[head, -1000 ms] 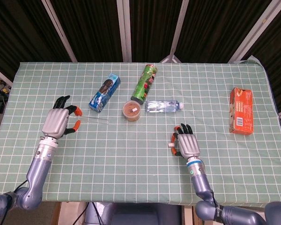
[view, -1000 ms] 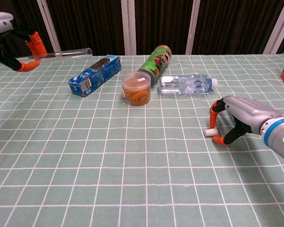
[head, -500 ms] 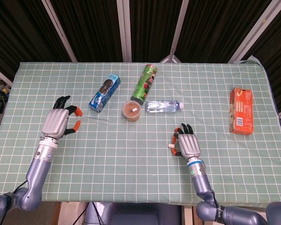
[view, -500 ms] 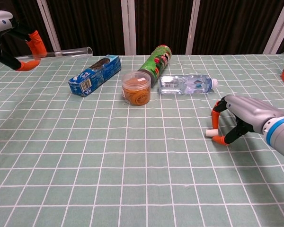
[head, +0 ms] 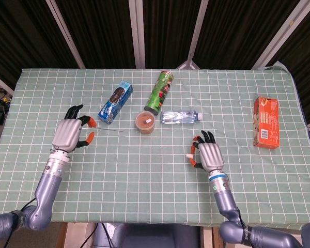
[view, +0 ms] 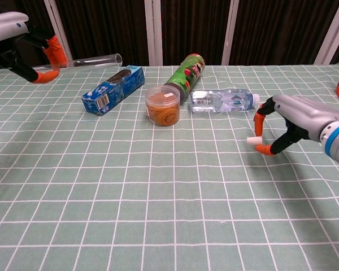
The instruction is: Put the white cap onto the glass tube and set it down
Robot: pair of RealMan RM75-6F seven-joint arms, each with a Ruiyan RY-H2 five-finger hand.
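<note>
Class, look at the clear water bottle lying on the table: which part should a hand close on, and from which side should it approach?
Probably the middle of the water bottle, from above. It lies on its side, body long and round, so fingers can straddle it front and back. The plastic tub and green can crowd its base end, and its cap end is narrow.

A table with a green white-checked tablecloth (head: 144,170) stands before dark ribbed wall panels (head: 103,31) divided by pale metal posts (head: 138,31).
</note>
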